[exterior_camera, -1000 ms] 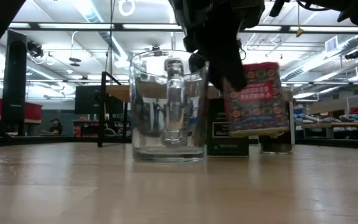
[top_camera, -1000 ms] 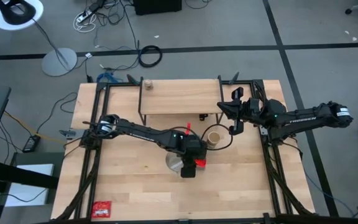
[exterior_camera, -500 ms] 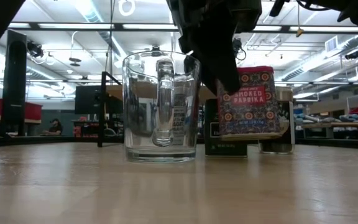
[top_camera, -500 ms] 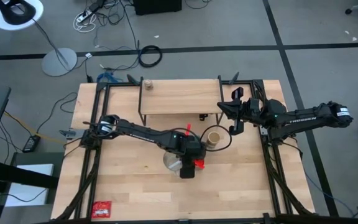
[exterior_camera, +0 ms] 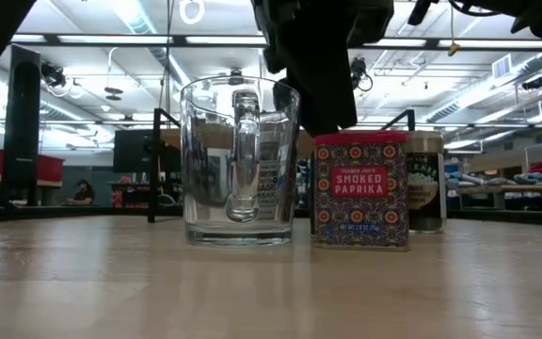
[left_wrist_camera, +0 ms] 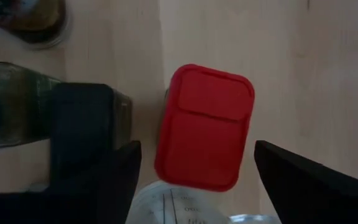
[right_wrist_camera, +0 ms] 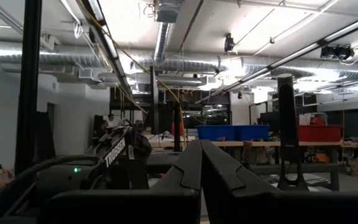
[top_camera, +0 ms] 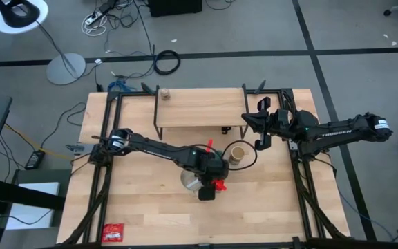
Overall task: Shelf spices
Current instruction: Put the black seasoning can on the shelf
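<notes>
- The left gripper [left_wrist_camera: 197, 171] hangs over the middle of the table, its 2 fingers [left_wrist_camera: 98, 155] spread wide on either side of the red tin [left_wrist_camera: 204, 127]; a gap shows on each side, so nothing is clamped.
- The red tin stands upright on the table [exterior_camera: 111, 282], its "SMOKED PAPRIKA" label facing the low camera.
- Just beside the tin stands the clear glass mug [exterior_camera: 240, 160], close enough to crowd that side.
- A dark-lidded jar [exterior_camera: 426, 181] stands behind the tin; the tan-lidded jar [top_camera: 238, 153] is near the gripper, toward the shelf.
- The shelf [top_camera: 199, 108] sits at the far edge, with a tiny brownish jar [top_camera: 164, 93] on its top corner.
- A flat red packet [top_camera: 113, 232] lies well apart at the near left corner.
- The right gripper [right_wrist_camera: 201, 165] waits raised beside the shelf's right end, fingers pressed together on nothing.
</notes>
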Controlling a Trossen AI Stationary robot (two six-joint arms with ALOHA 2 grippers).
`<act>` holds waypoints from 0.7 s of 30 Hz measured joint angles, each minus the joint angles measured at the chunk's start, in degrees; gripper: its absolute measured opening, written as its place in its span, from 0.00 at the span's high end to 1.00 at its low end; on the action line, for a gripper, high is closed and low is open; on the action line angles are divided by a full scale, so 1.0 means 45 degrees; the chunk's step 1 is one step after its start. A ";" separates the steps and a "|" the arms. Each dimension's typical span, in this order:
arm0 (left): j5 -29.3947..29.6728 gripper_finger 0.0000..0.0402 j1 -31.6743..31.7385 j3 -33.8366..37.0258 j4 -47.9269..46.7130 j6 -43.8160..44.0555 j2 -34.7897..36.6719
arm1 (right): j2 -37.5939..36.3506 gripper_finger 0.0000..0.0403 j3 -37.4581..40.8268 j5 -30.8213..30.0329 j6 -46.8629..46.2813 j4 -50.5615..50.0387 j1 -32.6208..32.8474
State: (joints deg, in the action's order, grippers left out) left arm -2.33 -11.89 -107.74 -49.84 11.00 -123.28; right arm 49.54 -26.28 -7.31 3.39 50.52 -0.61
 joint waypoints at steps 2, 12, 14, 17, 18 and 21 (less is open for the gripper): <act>0.0632 0.21 -0.0061 -0.0438 -0.0571 -0.0001 0.0000 | 0.0000 0.99 0.0000 0.0000 -0.0023 0.0000 0.0003; 0.4025 0.28 -0.1002 -0.4478 -0.3546 -0.0620 0.0005 | -0.0005 0.99 0.0000 -0.0005 0.0003 -0.0005 0.0003; 0.5000 0.30 -0.1171 -0.5103 -0.4436 -0.0637 0.0006 | -0.0005 0.99 0.0000 -0.0005 0.0011 -0.0005 0.0003; 0.6456 0.34 -0.1266 -0.5825 -0.6010 -0.0246 0.0010 | -0.0005 0.99 0.0000 -0.0005 0.0011 -0.0005 0.0003; 0.6803 0.36 -0.1281 -0.5990 -0.6445 -0.0002 0.0017 | -0.0005 0.99 0.0000 -0.0002 0.0011 -0.0009 0.0003; 0.7638 0.45 -0.1287 -0.6022 -0.7257 0.0619 0.0239 | -0.0005 0.99 0.0000 0.0365 0.0011 -0.0005 0.0003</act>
State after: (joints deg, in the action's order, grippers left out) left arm 32.05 -17.68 -134.84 -82.50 13.79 -122.21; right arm 49.52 -26.28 -5.67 3.44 50.50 -0.60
